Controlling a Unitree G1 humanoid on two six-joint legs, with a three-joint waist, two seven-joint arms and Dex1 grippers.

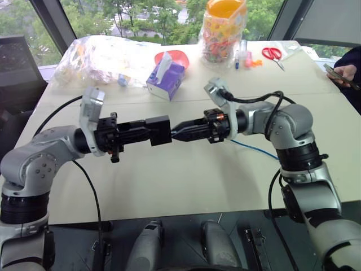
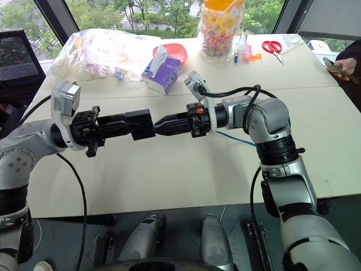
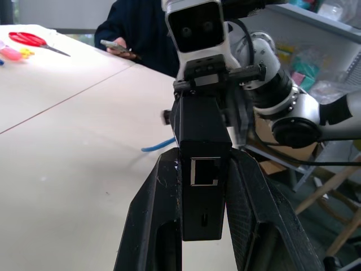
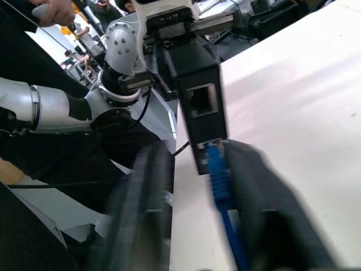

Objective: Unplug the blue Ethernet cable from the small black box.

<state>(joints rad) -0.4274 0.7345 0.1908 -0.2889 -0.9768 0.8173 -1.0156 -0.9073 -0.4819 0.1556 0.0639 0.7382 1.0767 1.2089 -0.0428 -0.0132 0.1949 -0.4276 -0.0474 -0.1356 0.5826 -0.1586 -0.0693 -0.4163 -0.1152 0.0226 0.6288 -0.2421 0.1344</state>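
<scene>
The robot holds the small black box in the air above the table, between its two arms. The left claw is closed on the box, with one finger on each side, and the face with the ports looks toward the right arm. The right claw points at this face and nearly meets it. In the right wrist view, the plug of the blue Ethernet cable lies between the right claw's fingers, and its tip touches the lower port of the box. The fingers are narrow around the plug, but it is not possible to tell if they already press it firmly. The rest of the cable runs behind the right arm, down to the table.

The step in hand seems to be the taking of the plug, so the pulling is not done yet. The next move probably needs a firm pinch on the plug, maybe on its small latch, and then a straight pull away from the box while the left claw keeps the box fixed
</scene>
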